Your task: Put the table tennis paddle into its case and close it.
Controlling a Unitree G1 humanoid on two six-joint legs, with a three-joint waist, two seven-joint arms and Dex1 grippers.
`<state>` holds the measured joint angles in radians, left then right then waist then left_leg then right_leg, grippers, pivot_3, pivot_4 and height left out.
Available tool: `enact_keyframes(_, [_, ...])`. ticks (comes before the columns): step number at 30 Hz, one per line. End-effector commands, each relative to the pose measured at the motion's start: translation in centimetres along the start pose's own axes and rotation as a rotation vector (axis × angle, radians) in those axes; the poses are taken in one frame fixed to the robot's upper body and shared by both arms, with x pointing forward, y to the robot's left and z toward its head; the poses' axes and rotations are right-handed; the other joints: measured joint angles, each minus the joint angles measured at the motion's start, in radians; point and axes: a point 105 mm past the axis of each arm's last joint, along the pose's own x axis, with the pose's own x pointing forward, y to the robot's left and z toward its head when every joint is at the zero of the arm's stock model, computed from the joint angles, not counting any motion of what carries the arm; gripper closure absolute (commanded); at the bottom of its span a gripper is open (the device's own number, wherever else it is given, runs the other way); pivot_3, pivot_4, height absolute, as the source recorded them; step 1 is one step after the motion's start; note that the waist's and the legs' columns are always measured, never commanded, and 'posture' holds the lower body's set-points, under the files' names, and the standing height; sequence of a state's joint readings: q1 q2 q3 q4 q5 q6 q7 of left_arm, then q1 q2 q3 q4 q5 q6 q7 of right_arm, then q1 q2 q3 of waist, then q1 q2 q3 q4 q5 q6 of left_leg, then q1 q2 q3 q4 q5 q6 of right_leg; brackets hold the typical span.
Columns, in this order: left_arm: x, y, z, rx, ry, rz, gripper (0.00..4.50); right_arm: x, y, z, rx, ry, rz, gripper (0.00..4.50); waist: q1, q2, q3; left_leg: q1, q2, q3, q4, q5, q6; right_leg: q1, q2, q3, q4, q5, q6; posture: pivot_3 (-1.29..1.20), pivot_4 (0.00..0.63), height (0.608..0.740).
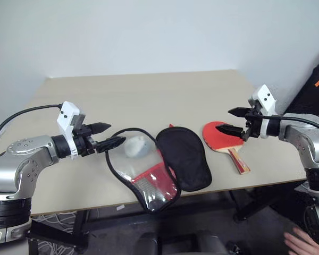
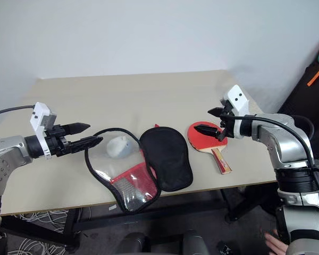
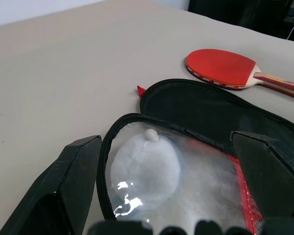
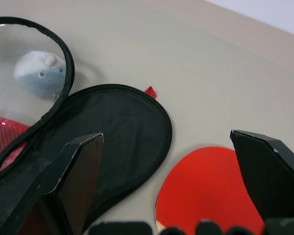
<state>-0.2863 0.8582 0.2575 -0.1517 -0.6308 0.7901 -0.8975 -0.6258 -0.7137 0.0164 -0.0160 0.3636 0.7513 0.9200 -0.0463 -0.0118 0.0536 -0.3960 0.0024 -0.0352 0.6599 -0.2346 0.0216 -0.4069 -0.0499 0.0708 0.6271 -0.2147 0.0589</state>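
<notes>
The case lies unzipped and spread flat near the table's front edge. Its black-lined half is on the right, and its clear plastic and mesh flap on the left overhangs the edge. The table tennis paddle rests red face up just right of the case, its handle pointing toward the front edge. My left gripper hovers open at the flap's left rim. My right gripper hovers open above the paddle's blade. In the wrist views, the left gripper frames the flap and the right gripper frames the paddle and black lining.
A small whitish round lump sits under the clear flap. The beige table is bare behind the case. A person's hand shows low at the right, below the table. A dark bag stands beyond the right edge.
</notes>
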Motion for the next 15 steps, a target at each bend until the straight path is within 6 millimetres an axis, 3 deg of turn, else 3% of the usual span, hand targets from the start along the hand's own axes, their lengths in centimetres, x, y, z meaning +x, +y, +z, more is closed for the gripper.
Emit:
enact_keyframes(1, [-0.1,0.0,1.6,0.062,-0.036,0.003,0.02,-0.5,0.1,2.0,-0.056,-0.058,0.003,0.00,0.000,0.000,0.000,0.000,0.000,0.000,0.000,0.000,0.000,0.000,0.000,0.000,0.000,0.000,0.000,0.00,0.000,0.740])
enact_keyframes(15, [0.6,0.0,0.8,0.052,-0.038,-0.014,0.02,-1.6,-0.4,1.7,-0.056,-0.015,-0.033,0.00,-0.001,0.000,0.000,0.000,0.000,0.000,0.000,0.000,0.000,0.000,0.000,0.000,0.000,0.000,0.000,0.00,0.000,0.740])
